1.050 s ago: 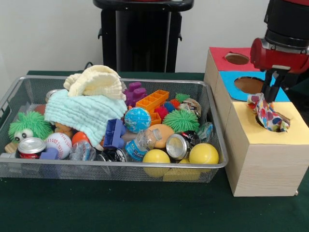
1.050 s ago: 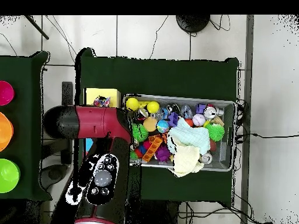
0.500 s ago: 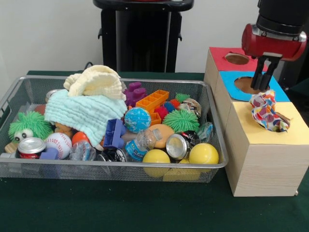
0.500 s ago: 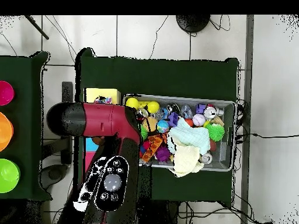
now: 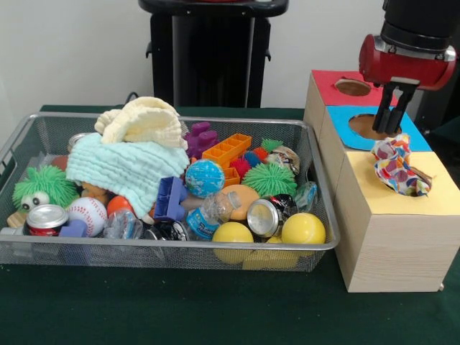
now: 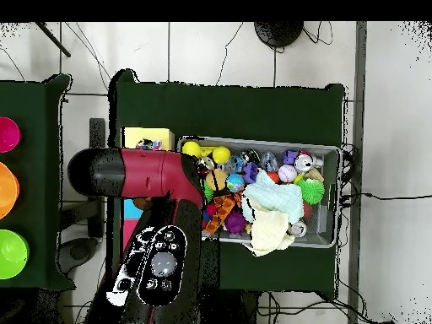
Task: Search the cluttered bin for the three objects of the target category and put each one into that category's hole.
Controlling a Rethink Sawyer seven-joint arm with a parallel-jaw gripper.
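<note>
Front view: empty gripper [image 5: 392, 115] closed; two cloths in bin [image 5: 21, 136], one in hole [image 5: 413, 180].

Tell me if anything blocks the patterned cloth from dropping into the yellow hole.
Nothing visible does. The patterned cloth already sits bunched in the yellow hole, partly sticking out. The gripper hangs above it, empty.
</note>
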